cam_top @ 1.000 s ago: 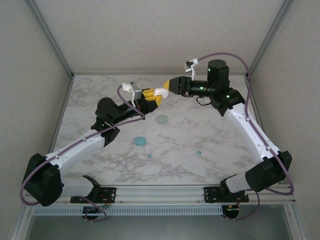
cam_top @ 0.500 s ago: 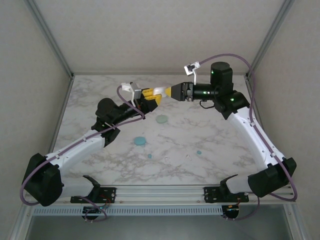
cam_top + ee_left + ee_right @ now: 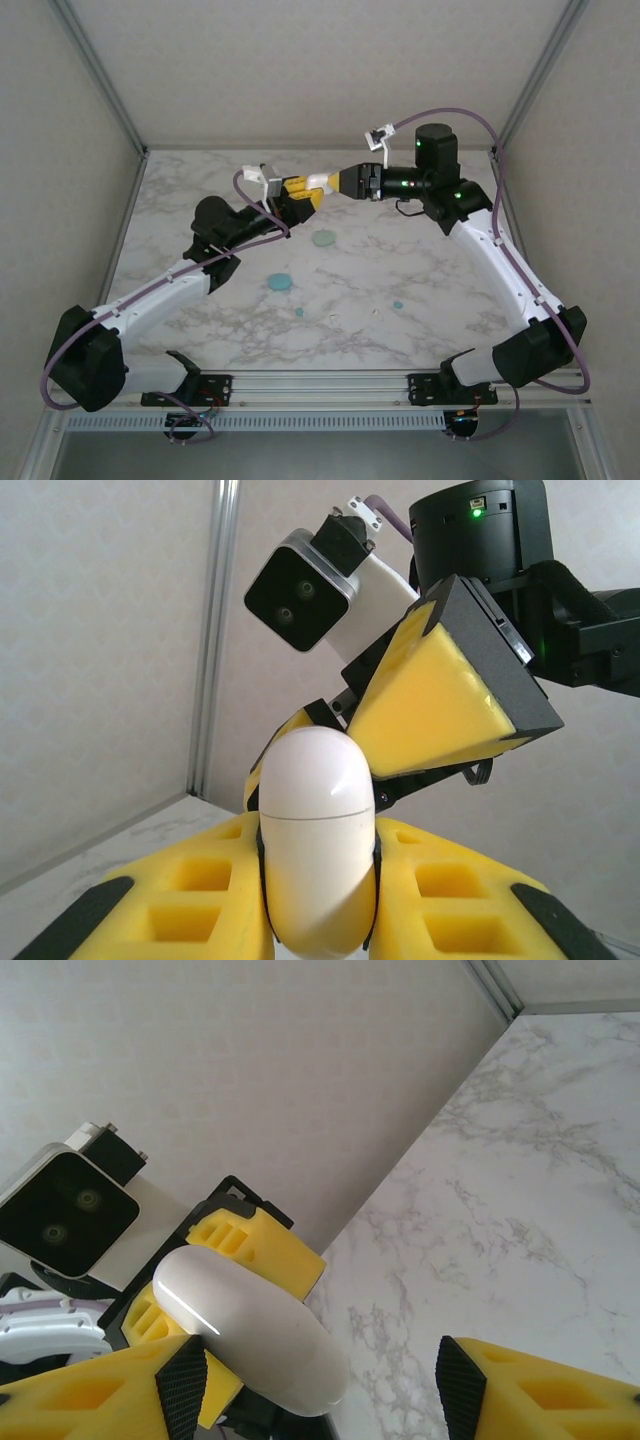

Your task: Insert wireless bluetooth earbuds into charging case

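Left gripper (image 3: 303, 191) is clamped tight on the white charging case (image 3: 316, 820), held up over the marble tabletop (image 3: 350, 270) by the pale back wall (image 3: 300, 70). Right gripper (image 3: 335, 182) stands open, one finger just beside the case's tip. Flat round teal patches lie on the marble, well apart from both sets of fingers.

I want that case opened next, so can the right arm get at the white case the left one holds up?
Probably yes. The left gripper clamps only the lower part of the white case, leaving its rounded top bare, and the open right gripper is beside that top with nothing between.
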Controlling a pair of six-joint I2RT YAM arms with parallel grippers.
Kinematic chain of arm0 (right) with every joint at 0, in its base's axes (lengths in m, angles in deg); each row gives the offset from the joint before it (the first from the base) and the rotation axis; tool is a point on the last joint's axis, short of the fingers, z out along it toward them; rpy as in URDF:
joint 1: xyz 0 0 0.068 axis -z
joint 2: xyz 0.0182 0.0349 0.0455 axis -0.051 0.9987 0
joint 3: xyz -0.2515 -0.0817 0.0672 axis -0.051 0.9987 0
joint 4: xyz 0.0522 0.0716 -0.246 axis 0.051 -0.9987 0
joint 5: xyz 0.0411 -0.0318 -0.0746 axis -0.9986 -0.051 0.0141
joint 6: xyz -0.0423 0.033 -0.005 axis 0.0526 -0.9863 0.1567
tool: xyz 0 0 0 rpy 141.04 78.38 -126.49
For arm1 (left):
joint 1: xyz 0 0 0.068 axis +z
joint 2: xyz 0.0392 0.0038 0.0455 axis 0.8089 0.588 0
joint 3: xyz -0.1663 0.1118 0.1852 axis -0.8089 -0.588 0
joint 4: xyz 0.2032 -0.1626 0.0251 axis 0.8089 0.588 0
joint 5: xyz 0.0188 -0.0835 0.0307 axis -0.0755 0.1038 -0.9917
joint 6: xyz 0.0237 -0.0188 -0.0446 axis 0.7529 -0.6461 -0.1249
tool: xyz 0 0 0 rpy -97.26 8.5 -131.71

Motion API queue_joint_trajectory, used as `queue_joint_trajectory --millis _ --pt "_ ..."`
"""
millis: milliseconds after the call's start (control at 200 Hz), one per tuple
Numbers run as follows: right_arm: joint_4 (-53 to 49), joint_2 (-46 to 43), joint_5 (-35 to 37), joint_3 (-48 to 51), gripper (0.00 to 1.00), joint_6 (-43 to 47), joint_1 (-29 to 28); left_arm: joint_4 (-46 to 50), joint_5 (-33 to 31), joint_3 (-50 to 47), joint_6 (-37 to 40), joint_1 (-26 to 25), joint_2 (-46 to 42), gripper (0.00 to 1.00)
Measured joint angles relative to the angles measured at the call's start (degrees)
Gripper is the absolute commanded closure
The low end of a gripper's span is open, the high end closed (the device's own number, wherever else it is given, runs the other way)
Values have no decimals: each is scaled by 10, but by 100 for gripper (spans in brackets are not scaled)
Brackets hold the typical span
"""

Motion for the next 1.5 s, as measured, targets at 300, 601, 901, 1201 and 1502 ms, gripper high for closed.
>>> queue_joint_trajectory --millis 300,601,901,1201,1502 --pt "-8 0 31 -1 36 4 -1 4 0 0 -11 0 7 91" --pt "-3 8 65 -24 34 0 -2 5 14 0 -10 -1 7 91" --pt "-13 9 80 -24 29 -9 -2 4 17 0 13 -4 5 90" --pt "-148 -56 215 -22 35 -5 38 31 -9 -1 87 -4 -6 92" --pt "-323 -58 367 115 51 6 52 42 -19 -38 97 -4 -41 91"
